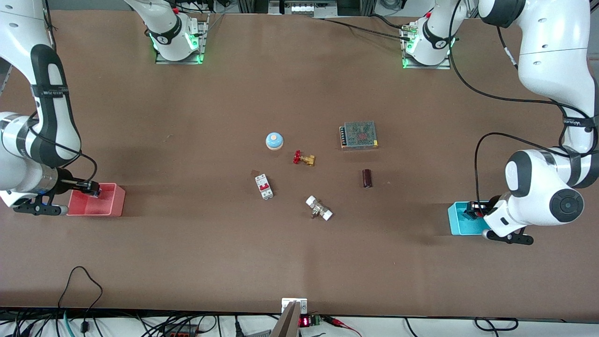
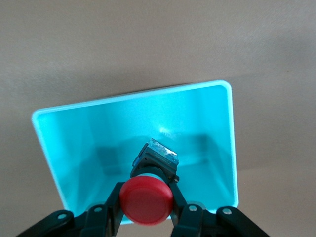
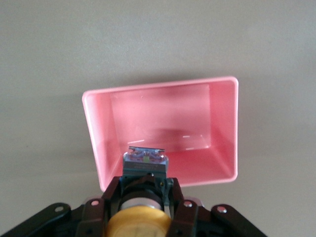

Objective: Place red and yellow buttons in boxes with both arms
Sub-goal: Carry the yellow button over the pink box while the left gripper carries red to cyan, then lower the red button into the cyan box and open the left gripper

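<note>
I have the left pincer point(image 2: 146, 217) clamped tight on the red button point(image 2: 146, 200), holding it over the cyan box point(image 2: 49, 143) at the left arm's end of the tabletop point(image 1: 187, 117); its black base points down into the open box. From the front, the left pincer point(image 1: 472, 209) sits just above that cyan box point(image 1: 456, 220).

My right pincer point(image 3: 140, 210) is closed just as firmly on the yellow button point(image 3: 136, 222), whose base points down into the pink-red box point(image 3: 94, 128). In the front view the right pincer point(image 1: 91, 188) is over the pink-red box point(image 1: 100, 206) at the right arm's end.

Mid-tabletop I see a blue-domed bell point(image 1: 274, 141), a brass valve with a red handwheel point(image 1: 304, 158) just beside it and nearer the camera, a meshed power supply point(image 1: 359, 135), a dark cylinder point(image 1: 367, 178), a white and red circuit breaker point(image 1: 264, 186) and a white-ended fitting point(image 1: 319, 208).
</note>
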Controlling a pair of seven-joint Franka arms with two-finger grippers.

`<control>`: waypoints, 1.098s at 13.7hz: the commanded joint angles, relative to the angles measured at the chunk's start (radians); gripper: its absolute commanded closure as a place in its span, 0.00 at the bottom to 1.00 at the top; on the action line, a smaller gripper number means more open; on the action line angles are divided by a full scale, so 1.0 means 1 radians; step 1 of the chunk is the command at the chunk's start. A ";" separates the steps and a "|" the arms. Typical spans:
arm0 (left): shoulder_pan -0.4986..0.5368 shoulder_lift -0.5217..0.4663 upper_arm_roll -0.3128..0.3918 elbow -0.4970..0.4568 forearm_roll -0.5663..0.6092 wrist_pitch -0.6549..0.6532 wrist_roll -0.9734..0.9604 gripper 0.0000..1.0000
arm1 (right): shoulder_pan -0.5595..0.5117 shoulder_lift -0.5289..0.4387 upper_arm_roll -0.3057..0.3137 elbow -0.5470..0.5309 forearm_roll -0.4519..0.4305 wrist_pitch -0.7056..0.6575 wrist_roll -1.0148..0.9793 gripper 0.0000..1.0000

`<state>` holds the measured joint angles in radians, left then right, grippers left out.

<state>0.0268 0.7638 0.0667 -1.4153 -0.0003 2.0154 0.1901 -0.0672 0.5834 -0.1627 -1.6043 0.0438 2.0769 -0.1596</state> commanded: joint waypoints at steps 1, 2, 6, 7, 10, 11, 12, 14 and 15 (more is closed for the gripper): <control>0.001 0.023 0.002 0.019 0.013 0.003 0.022 0.69 | -0.026 0.055 0.014 0.084 -0.005 -0.014 -0.046 0.67; 0.001 0.025 0.002 0.019 0.013 0.005 0.022 0.65 | -0.034 0.073 0.014 0.101 -0.005 -0.014 -0.067 0.67; -0.001 0.029 0.002 0.022 0.013 0.031 0.011 0.31 | -0.051 0.101 0.015 0.103 0.001 -0.011 -0.089 0.67; -0.002 0.026 0.002 0.027 0.013 0.031 0.009 0.18 | -0.051 0.110 0.015 0.103 0.001 -0.009 -0.090 0.67; -0.013 0.020 0.001 0.097 0.011 0.028 0.003 0.00 | -0.048 0.134 0.017 0.106 -0.001 0.003 -0.103 0.67; -0.013 0.017 -0.001 0.114 0.003 0.023 -0.010 0.00 | -0.046 0.141 0.017 0.106 -0.002 0.027 -0.106 0.67; -0.013 0.002 -0.004 0.121 0.002 0.022 -0.049 0.00 | -0.046 0.150 0.019 0.106 -0.002 0.040 -0.113 0.67; -0.013 -0.052 -0.008 0.118 0.003 0.014 -0.125 0.00 | -0.046 0.171 0.019 0.106 -0.002 0.077 -0.146 0.67; -0.013 -0.081 -0.013 0.110 0.003 0.002 -0.151 0.00 | -0.046 0.177 0.019 0.106 -0.002 0.104 -0.147 0.67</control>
<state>0.0143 0.7500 0.0608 -1.2899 -0.0006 2.0534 0.0954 -0.1031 0.7348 -0.1541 -1.5274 0.0438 2.1529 -0.2797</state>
